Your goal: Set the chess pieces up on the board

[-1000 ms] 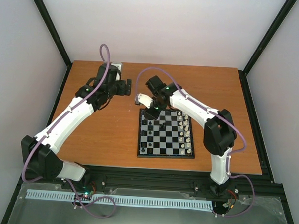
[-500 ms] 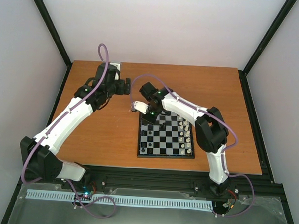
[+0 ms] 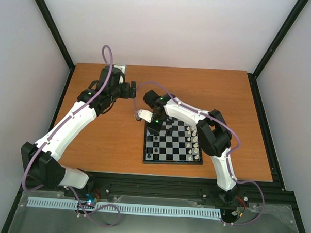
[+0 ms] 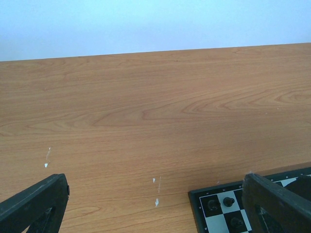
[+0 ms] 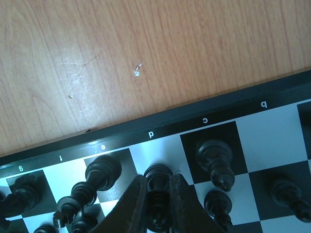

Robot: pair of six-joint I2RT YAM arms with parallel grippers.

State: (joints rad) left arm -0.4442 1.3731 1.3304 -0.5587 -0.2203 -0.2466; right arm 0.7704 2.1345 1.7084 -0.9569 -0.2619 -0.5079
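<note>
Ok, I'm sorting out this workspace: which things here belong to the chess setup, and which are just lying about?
Belong:
black-and-grey checkered chessboard
tiny black chessmen
tiny cream chessmen
right claw, shut on one black piece

Lying about:
white slotted strip in front of the wooden tabletop
white flecks on that tabletop

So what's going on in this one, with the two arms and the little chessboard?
The right gripper is closed on a small black chess piece at the edge row of the small black-and-grey checkered board, by the letter d, among other black pieces. Whether it rests on the square is unclear. White pieces line the opposite side. The left gripper hangs open above the wooden table beside the board, holding nothing.
</note>
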